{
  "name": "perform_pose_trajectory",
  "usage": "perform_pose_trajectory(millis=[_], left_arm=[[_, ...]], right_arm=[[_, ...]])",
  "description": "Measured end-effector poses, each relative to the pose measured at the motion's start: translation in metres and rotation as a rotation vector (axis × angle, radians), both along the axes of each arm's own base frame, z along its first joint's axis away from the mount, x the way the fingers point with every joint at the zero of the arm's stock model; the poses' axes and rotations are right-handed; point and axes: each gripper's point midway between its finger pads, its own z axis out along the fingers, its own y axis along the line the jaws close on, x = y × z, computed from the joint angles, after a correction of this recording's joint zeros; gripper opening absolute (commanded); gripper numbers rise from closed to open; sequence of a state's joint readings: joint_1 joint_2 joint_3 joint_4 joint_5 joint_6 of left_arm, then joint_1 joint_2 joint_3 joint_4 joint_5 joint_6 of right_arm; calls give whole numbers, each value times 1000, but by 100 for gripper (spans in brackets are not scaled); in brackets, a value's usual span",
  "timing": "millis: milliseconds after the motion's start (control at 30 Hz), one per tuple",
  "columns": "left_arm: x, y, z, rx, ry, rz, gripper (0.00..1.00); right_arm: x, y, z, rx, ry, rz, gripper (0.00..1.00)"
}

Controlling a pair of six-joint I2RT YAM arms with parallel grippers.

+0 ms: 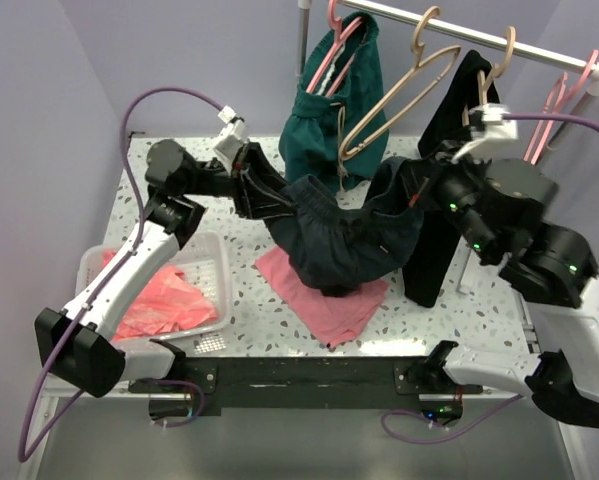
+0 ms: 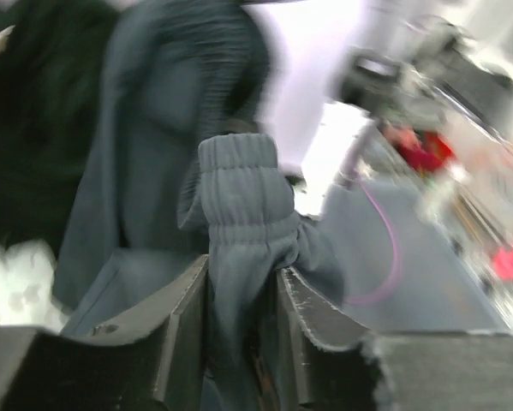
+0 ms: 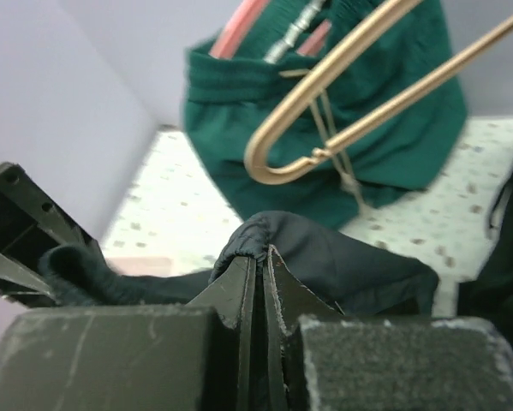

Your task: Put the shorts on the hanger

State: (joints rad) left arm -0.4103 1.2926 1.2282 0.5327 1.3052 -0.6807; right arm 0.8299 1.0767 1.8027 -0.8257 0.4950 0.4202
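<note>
Looking at dark navy fabric shorts (image 1: 349,240) strung up just below the light beige thin-frame clothes hanger (image 3: 325,77), not on it yet. Only get the whole sagging span from the top view, held up at both ends, below and in front of that hanger. Need the left wrist view, blurry as it is, to catch the left gripper (image 2: 243,282) opening around the gathered waistband. Same on the right wrist view: right gripper (image 3: 260,265) pinched tight on a thin fold right beneath the hanger's rounded end, with a teal-green garment (image 3: 393,145) behind the hanger.
</note>
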Motion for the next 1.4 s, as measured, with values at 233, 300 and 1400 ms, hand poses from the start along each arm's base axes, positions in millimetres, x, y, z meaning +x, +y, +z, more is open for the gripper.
perform_pose_trajectory(millis=[233, 300, 1400], left_arm=[[82, 6, -131, 180, 400, 521, 69], [85, 20, -172, 252, 492, 639, 69], [83, 33, -284, 598, 653, 1128, 63]], right_arm=[[27, 20, -104, -232, 175, -31, 0], [28, 21, -136, -283, 230, -32, 0], [-37, -23, -246, -164, 463, -76, 73]])
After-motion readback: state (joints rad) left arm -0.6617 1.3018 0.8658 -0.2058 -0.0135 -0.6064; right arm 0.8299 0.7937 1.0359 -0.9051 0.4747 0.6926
